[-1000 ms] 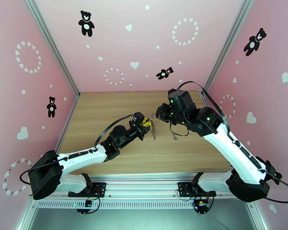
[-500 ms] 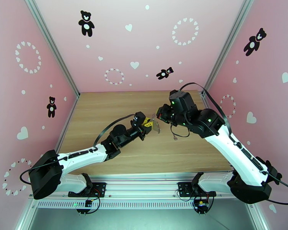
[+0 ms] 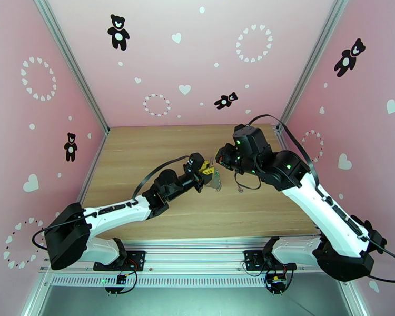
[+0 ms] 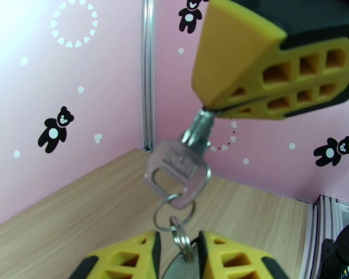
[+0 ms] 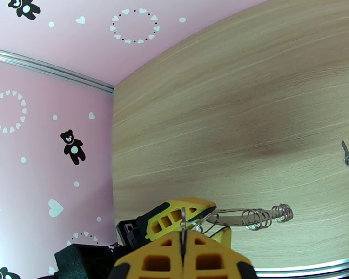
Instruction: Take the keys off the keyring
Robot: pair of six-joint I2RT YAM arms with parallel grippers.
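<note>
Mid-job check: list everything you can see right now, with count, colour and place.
silver key: one, silver, in the air, blade pinched in the right gripper.
keyring: several linked rings, silver, hanging from that key's head down between the fingers of the left gripper.
loose key: one, small, dark grey, lying flat on the table, apart from both grippers.
table: one, light wood.
walls: pink with black bears and white hearts, on three sides of the table.
left gripper: yellow fingers, narrowly apart around the lowest ring and a grey piece; whether it grips is unclear.
right gripper: yellow fingers, shut on the silver key.
</note>
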